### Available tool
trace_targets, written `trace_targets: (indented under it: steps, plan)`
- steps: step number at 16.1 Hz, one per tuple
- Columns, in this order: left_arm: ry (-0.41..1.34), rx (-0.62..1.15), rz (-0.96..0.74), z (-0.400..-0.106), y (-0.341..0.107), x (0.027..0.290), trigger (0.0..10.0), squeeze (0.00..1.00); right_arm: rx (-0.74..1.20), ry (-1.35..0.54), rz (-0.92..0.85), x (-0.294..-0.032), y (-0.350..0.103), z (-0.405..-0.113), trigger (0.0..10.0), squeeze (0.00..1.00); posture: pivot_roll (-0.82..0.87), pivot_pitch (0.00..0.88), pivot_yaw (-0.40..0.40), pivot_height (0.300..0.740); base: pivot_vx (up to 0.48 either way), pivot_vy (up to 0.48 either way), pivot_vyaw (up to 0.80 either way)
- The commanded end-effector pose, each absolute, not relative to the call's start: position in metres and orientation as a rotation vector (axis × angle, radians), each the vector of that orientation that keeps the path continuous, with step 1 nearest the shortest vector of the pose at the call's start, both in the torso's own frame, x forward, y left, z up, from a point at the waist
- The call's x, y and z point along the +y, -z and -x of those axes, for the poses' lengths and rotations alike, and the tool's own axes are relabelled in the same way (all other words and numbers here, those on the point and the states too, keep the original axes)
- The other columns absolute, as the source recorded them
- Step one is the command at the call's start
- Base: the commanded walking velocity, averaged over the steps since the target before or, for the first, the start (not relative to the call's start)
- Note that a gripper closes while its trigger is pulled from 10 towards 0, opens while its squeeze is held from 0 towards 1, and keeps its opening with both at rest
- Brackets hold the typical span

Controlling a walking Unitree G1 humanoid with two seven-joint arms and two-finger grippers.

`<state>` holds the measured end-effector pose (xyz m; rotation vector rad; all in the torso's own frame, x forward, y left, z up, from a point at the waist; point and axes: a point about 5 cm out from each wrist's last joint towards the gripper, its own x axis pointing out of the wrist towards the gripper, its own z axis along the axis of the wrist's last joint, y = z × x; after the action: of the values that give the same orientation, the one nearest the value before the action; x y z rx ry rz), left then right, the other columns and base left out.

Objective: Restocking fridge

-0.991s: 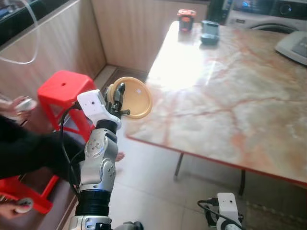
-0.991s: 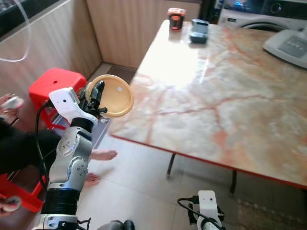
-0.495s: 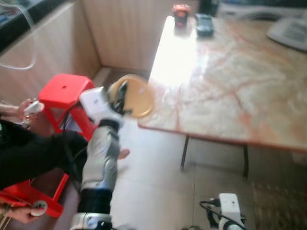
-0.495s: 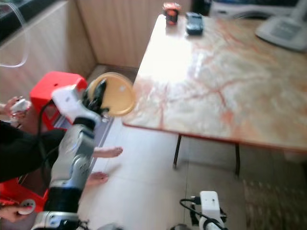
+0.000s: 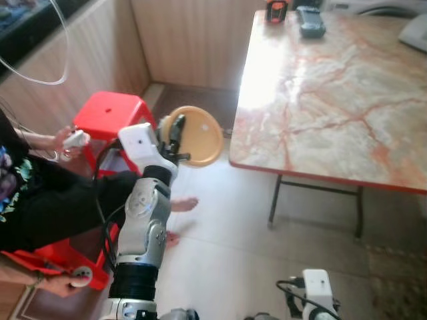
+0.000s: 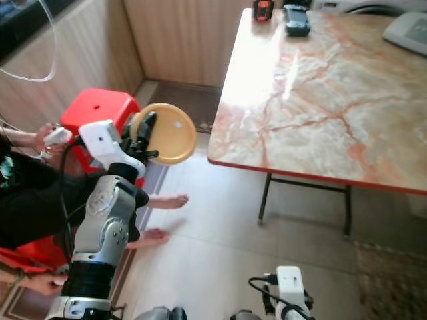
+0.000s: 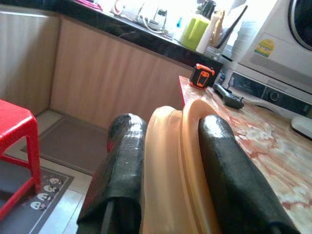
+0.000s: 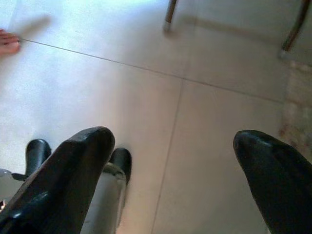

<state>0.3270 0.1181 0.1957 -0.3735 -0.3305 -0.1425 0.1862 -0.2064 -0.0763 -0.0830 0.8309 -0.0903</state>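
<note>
- The left gripper [image 5: 175,137] clamps a yellow plate [image 5: 199,137] beside the marble worktop [image 5: 333,100].
- A red stool [image 5: 107,117] stands left of the worktop.
- The right gripper [image 8: 170,180] hangs spread wide over the tiled floor [image 8: 146,97].

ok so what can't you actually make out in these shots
- Plate in the left gripper: in the left wrist view it is seen edge-on between the fingers, so its face is hidden there.
- Orange and black object and dark object on the table: too small to identify.
- Seated person: cut off by the picture's edge.
- Right gripper: its arm is cut off by the lower edge of the eye views.
</note>
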Motion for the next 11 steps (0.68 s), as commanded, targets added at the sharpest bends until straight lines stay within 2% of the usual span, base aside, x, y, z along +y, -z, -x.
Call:
trace_targets:
  steps: [1, 2, 11]
  plan:
    - [0.151, -0.353, 0.398, -0.3245, -0.2002, 0.1214, 10.0, 0.0, 0.86, 0.09, 0.066, -0.205, 0.0805, -0.1788, 10.0, 0.0, -0.05, 0.156, 0.031, 0.74, 0.0, 0.0, 0.0]
    - [0.159, -0.355, 0.406, -0.324, -0.2005, 0.1206, 10.0, 0.0, 0.866, 0.089, 0.063, -0.2048, 0.081, -0.1781, 10.0, 0.0, -0.05, 0.154, 0.032, 0.74, 0.0, 0.0, 0.0]
    - [0.188, -0.355, 0.409, -0.3233, -0.2019, 0.1182, 10.0, 0.0, 0.901, 0.076, 0.062, -0.2023, 0.0853, -0.1705, 10.0, 0.0, -0.05, 0.133, 0.036, 0.74, 0.0, 0.0, -0.78]
